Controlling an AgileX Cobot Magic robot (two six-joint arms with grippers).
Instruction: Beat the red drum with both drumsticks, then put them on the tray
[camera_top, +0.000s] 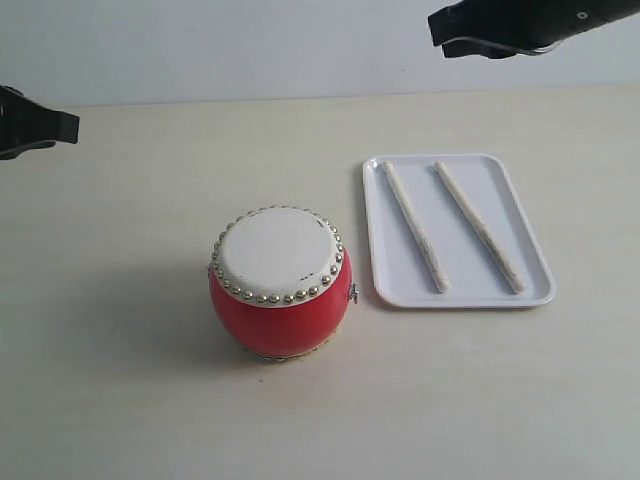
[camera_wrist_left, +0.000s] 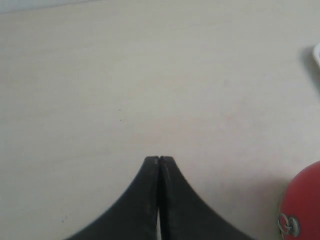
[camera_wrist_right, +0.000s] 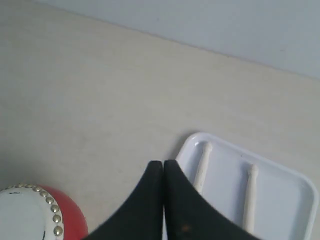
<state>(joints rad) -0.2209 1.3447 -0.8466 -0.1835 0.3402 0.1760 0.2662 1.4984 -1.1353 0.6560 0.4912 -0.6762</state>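
Observation:
The red drum (camera_top: 280, 283) stands upright in the middle of the table, its off-white skin ringed with silver studs; part of it shows as the drum (camera_wrist_right: 37, 212) and the drum (camera_wrist_left: 302, 207) in the wrist views. To its right lies the white tray (camera_top: 535, 255) holding both drumsticks side by side: one drumstick (camera_top: 415, 227) and the other drumstick (camera_top: 480, 228). The same tray (camera_wrist_right: 280, 200) and both drumsticks (camera_wrist_right: 201, 167) show in the right wrist view. My left gripper (camera_wrist_left: 159, 159) is shut and empty at the far left. My right gripper (camera_wrist_right: 163, 162) is shut and empty, high above the tray's far side.
The pale wooden table (camera_top: 130, 380) stretches around the drum and tray. A light wall (camera_top: 250, 45) closes off the back edge. The left arm (camera_top: 35, 122) and right arm (camera_top: 520, 25) enter at the upper corners.

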